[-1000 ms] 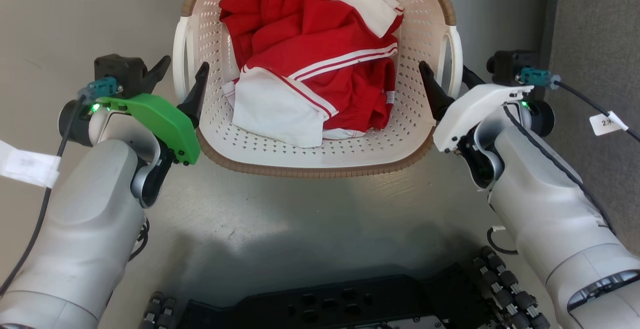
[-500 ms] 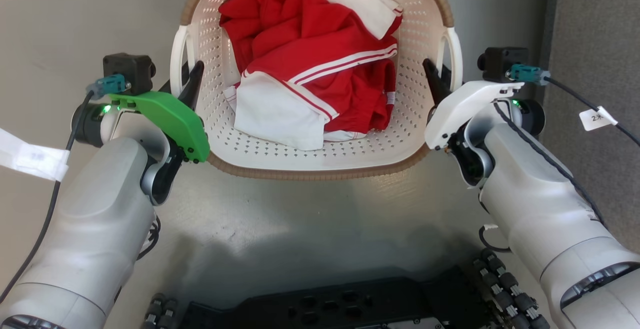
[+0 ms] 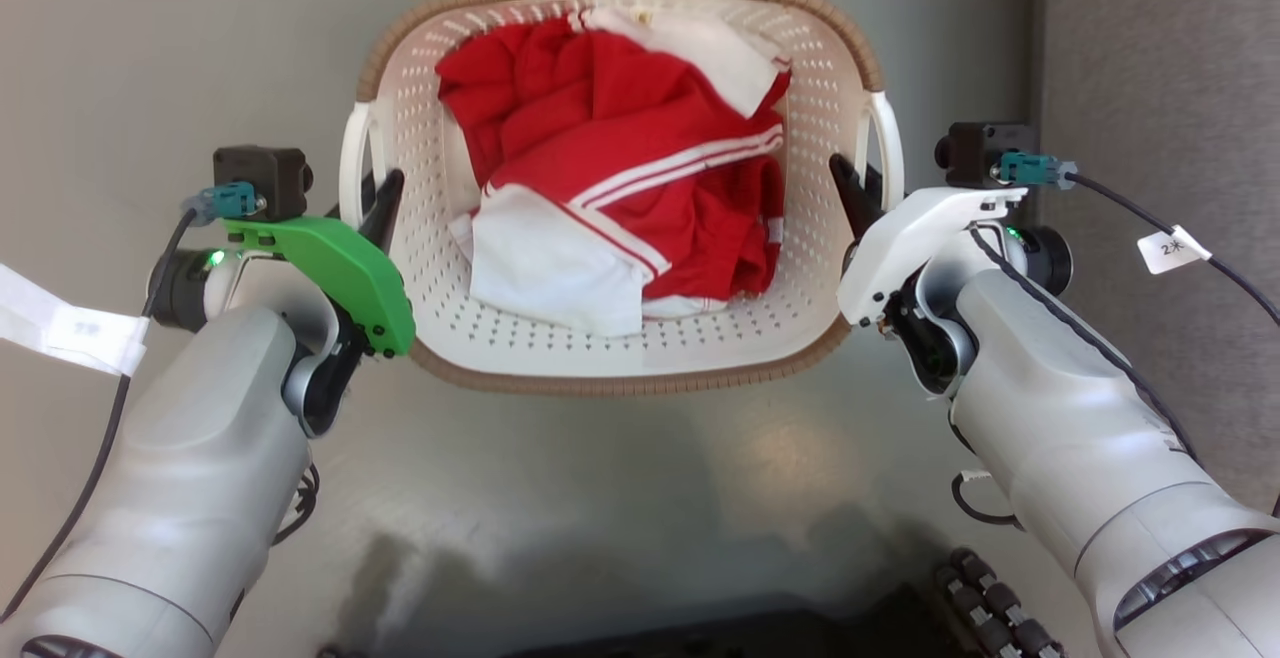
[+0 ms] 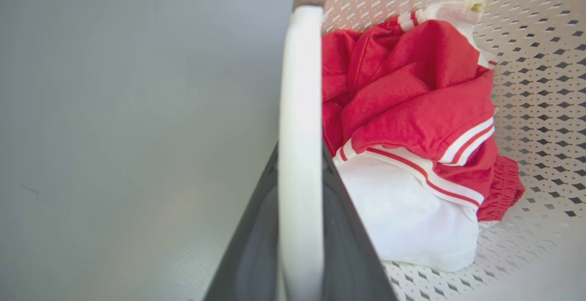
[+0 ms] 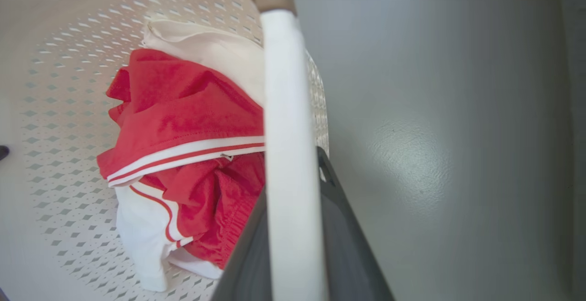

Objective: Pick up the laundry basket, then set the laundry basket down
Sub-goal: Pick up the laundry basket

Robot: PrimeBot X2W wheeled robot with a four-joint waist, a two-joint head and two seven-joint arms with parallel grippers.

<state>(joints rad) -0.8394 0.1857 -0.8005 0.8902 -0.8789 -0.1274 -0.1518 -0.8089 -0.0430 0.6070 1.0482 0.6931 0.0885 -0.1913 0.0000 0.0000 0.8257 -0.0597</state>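
The laundry basket [image 3: 620, 383] is cream-white and perforated with a brown woven rim. It sits centred before me and holds red and white clothes [image 3: 620, 188]. My left gripper [image 3: 368, 200] is shut on the basket's left white handle [image 3: 352, 163], one finger inside the wall and one outside. My right gripper [image 3: 862, 183] is shut on the right handle [image 3: 890, 153] in the same way. In the left wrist view the handle [image 4: 300, 109] runs up between the left gripper [image 4: 300, 154]. The right wrist view has the handle [image 5: 284, 109] clamped in the right gripper [image 5: 293, 173].
Smooth grey floor [image 3: 600, 498] lies all around the basket. A darker grey panel [image 3: 1160, 88] runs along the right side close to my right arm. My dark wheeled base [image 3: 1000, 608] shows at the bottom edge. Tagged cables [image 3: 1175, 248] hang off both wrists.
Both grippers closed from open onto the basket's side handles. The whole picture has since shifted as the camera moved; my base now shows lower, while basket and grippers stay together.
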